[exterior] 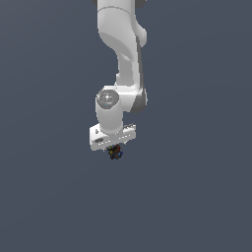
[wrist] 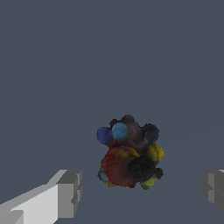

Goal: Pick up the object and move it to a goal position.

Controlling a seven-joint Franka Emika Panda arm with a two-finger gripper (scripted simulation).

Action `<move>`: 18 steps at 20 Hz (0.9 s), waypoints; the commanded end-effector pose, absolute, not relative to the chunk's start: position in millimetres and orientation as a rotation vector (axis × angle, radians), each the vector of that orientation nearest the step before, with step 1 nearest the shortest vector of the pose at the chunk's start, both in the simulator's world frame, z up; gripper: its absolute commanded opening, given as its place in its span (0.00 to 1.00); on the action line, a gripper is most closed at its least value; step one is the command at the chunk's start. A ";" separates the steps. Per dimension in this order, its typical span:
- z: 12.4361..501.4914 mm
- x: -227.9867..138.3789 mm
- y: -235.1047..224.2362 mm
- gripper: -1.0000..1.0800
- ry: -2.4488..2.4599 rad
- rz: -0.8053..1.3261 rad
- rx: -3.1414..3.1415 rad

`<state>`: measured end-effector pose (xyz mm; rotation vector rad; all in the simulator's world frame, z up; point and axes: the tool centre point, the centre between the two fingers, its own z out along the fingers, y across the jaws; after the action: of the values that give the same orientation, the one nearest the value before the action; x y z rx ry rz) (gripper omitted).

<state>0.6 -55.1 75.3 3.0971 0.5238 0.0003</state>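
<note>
Gripper (wrist: 140,192) stood open, its fingers (wrist: 68,192) wide apart and clear of the object (wrist: 129,153), which lay between them on the grey floor (exterior: 49,197). Step, as judged: pre-grasp alignment. Next: descend slightly, then close on the lump.

Exterior view: distant, looks down at white arm (exterior: 120,59) over plain grey floor (exterior: 44,197). Wrist view: close, looks along fingers (wrist: 65,192). Both share object (wrist: 129,153) (exterior: 115,151) between open jaws
</note>
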 end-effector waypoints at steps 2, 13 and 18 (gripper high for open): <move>62.0 -0.2 -54.9 0.96 0.526 -0.001 3.097; 29.7 0.3 -55.1 0.00 0.530 0.000 3.097; 29.7 0.3 -55.1 0.00 0.530 0.000 3.097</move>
<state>2.9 -54.6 34.2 3.0951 0.5302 0.0115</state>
